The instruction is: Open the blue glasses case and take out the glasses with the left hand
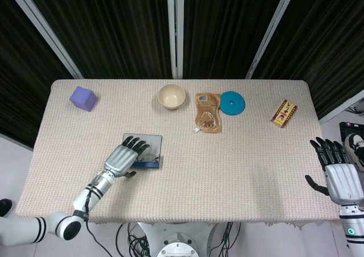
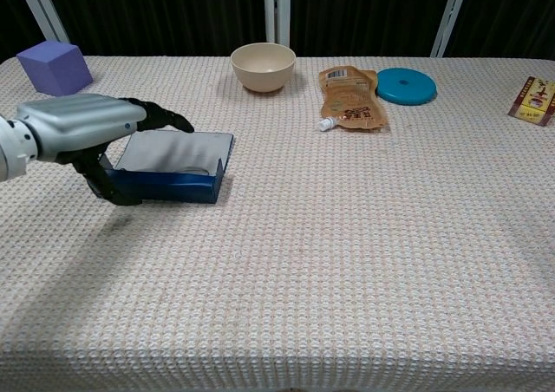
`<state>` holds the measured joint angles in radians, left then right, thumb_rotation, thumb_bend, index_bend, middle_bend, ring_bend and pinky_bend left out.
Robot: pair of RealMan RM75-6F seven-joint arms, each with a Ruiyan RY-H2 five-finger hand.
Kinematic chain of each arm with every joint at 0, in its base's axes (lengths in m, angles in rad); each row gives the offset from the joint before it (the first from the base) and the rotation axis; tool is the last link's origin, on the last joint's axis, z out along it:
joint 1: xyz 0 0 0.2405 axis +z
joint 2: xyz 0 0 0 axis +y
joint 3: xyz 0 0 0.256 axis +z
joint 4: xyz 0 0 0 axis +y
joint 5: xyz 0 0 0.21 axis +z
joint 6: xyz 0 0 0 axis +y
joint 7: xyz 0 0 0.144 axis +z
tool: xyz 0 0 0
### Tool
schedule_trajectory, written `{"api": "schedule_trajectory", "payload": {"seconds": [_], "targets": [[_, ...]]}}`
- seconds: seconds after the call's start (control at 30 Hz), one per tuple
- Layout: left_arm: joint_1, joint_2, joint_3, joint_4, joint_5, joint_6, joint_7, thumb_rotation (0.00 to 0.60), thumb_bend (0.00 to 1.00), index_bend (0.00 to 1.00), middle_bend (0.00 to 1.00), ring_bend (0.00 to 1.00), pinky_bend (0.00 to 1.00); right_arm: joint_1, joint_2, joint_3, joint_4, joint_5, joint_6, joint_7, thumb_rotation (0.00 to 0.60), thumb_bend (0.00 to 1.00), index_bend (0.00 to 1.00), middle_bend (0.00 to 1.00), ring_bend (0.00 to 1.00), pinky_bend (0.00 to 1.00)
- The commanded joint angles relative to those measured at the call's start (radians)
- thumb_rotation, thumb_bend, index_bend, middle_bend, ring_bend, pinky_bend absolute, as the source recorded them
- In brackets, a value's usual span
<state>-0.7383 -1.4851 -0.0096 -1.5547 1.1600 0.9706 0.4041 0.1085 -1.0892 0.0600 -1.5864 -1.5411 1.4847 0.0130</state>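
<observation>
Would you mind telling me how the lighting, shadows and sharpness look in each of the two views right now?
Head view: even, soft light, no glare on the table; frame sharp throughout; black curtains stay dark. Chest view: a soft shadow lies on the cloth under the left hand beside the blue glasses case; the hand looks large, being close to the lens, yet stays sharp.

Head view looks steeply down from above the near edge, taking in the whole table against dark curtains; chest view sits low and closer, facing across the tabletop; both share the table's far row of objects.
</observation>
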Motion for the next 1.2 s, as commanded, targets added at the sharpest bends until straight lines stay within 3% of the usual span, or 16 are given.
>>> {"api": "schedule_trajectory", "payload": {"seconds": [0.03,0.43,0.6,0.7,0.87,1.0,1.2], "targets": [[-0.002,-0.017,-0.017,0.038,-0.026,-0.01,0.005,0.6,0.17,0.09,0.06,0.0,0.0,0.0,0.0,0.0,-0.002,0.0,0.0,-0.002,0.6,0.16,0.02,0.05,0.0,0.0],[-0.025,-0.077,-0.147,0.295,-0.113,-0.062,-0.138,0.6,0.15,0.1,0.06,0.0,0.0,-0.007,0.0,0.002,-0.013,0.014,0.0,-0.019,0.6,0.16,0.01,0.05,0.0,0.0],[-0.055,-0.123,-0.199,0.411,-0.161,-0.107,-0.169,0.6,0.13,0.13,0.11,0.0,0.0,-0.007,0.001,0.004,-0.013,0.017,0.0,-0.016,0.6,0.16,0.01,0.05,0.0,0.0],[-0.042,-0.095,-0.225,0.364,-0.197,-0.101,-0.183,0.6,0.19,0.22,0.23,0.03,0.0,-0.004,0.002,0.005,-0.01,0.017,-0.005,-0.014,0.6,0.15,0.01,0.05,0.0,0.0],[0.019,0.013,-0.225,0.162,-0.202,-0.071,-0.23,0.6,0.39,0.31,0.33,0.11,0.01,0.002,-0.003,0.006,0.004,0.022,-0.02,0.002,0.6,0.16,0.01,0.05,0.0,0.0],[0.058,0.074,-0.178,0.022,-0.087,-0.069,-0.297,0.6,0.48,0.36,0.35,0.12,0.01,0.009,-0.01,0.006,0.015,0.022,-0.032,0.009,0.6,0.16,0.01,0.05,0.0,0.0],[0.039,0.024,-0.133,0.021,0.092,-0.082,-0.38,0.6,0.51,0.36,0.34,0.1,0.0,0.012,-0.013,0.003,0.015,0.009,-0.029,0.011,0.6,0.16,0.01,0.05,0.0,0.0]]}}
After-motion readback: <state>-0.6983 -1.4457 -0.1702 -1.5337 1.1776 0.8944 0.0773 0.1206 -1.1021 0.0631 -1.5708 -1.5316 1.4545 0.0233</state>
